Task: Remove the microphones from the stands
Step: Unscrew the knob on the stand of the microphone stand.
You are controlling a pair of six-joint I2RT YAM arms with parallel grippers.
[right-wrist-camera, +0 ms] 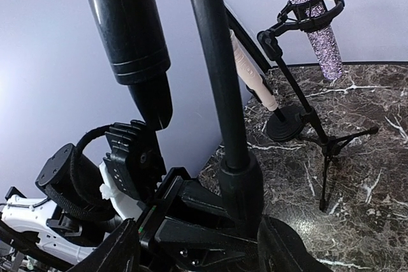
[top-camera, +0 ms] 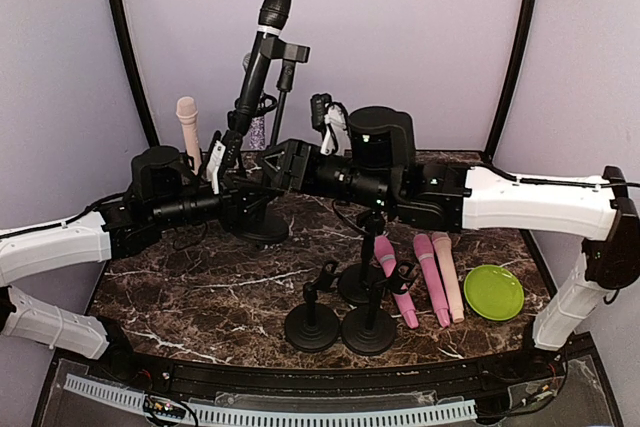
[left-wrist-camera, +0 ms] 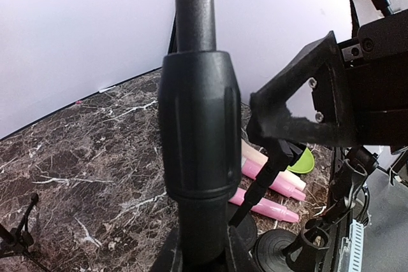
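Note:
A black microphone (top-camera: 262, 42) with a white ring under its head sits tilted in the clip of the tall stand (top-camera: 285, 51). Its lower body (right-wrist-camera: 126, 23) shows at the top left of the right wrist view. My left gripper (top-camera: 252, 190) is shut on the stand's pole just below the thick collar. My right gripper (top-camera: 277, 169) is open, with its fingers still short of the pole, to the right of that same collar (right-wrist-camera: 243, 183). It touches neither the pole nor the microphone. The stand's round base (top-camera: 262, 227) rests on the marble table.
A glittery silver microphone (right-wrist-camera: 312, 17) sits in a tripod stand at the back, near a beige one (top-camera: 187, 122) on its own stand. Three empty short stands (top-camera: 340, 312) stand at the front. Beside them lie two pink microphones (top-camera: 432, 277), a beige one and a green plate (top-camera: 493, 292).

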